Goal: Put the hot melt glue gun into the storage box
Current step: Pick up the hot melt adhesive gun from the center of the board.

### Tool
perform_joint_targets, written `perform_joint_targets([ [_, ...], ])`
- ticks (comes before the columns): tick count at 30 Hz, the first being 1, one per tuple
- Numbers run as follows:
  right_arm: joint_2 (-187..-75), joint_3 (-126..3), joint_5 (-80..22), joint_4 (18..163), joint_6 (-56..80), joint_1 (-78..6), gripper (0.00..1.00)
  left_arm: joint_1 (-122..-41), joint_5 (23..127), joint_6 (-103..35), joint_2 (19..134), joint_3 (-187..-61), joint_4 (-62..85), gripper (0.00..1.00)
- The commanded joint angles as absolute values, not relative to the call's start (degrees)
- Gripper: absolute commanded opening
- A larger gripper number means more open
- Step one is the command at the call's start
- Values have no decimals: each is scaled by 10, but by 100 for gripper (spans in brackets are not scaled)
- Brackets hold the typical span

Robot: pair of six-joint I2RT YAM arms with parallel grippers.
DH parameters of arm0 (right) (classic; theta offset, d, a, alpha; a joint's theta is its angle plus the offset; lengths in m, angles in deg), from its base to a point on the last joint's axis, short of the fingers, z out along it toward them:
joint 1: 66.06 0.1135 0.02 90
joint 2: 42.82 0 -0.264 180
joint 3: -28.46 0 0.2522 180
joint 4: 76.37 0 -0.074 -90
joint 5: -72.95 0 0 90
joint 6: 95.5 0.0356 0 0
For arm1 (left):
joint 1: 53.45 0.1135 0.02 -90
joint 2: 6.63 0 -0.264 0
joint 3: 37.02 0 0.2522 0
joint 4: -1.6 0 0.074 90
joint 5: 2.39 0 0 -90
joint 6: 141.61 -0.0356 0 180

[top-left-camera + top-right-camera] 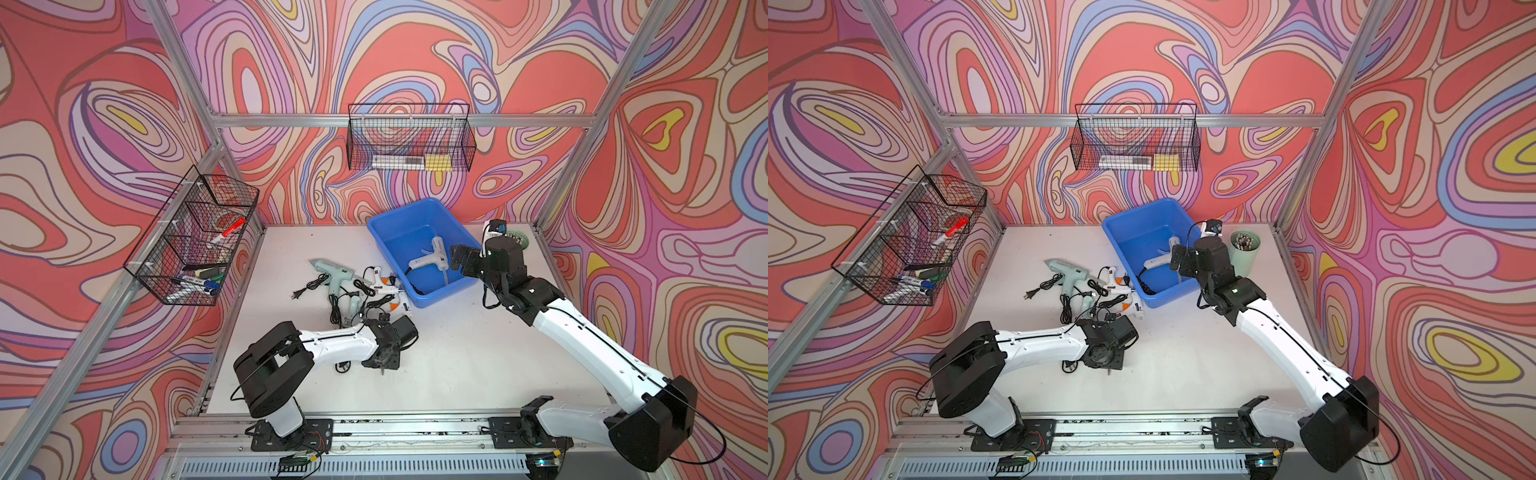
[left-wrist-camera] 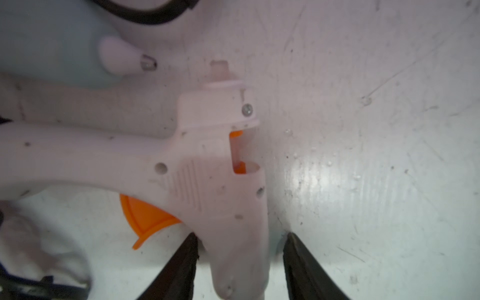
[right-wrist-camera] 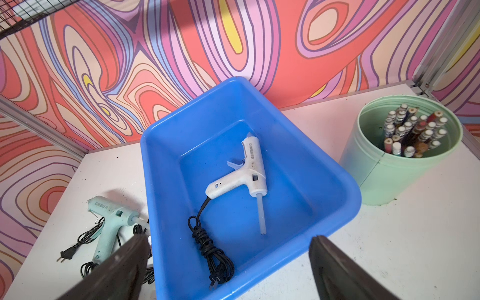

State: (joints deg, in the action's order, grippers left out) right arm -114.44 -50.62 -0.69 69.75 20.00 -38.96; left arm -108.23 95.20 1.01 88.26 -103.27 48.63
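Barrel of white glue gun [image 2: 220, 181] between parted fingers of left claw [image 2: 241, 235], lined up for grabbing, not yet clamped. Ahead of empty, wide-apart right claw [image 3: 230, 237], blue box [image 3: 306, 166] with another gun [image 3: 244, 176] inside.

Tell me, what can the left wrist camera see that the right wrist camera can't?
Only left wrist: a white plastic glue gun with an orange trigger, the left claw open astride its barrel. Only right wrist: the bright blue plastic storage box holding a white glue gun, a pale green cup of pencils. Both: the white tabletop.
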Motion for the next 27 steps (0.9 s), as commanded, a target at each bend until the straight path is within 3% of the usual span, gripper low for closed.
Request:
perform_joint_targets([
  [1, -1132, -500, -10, 706, 193, -386, 98, -1084, 972, 26, 896, -1033, 501, 48],
  [10, -1138, -500, -17, 712, 200, -386, 98, -1085, 1000, 26, 834, -1021, 554, 0],
  [27, -1200, -532, -178, 673, 229, -387, 97, -1085, 1044, -194, 640, -1025, 442, 0],
])
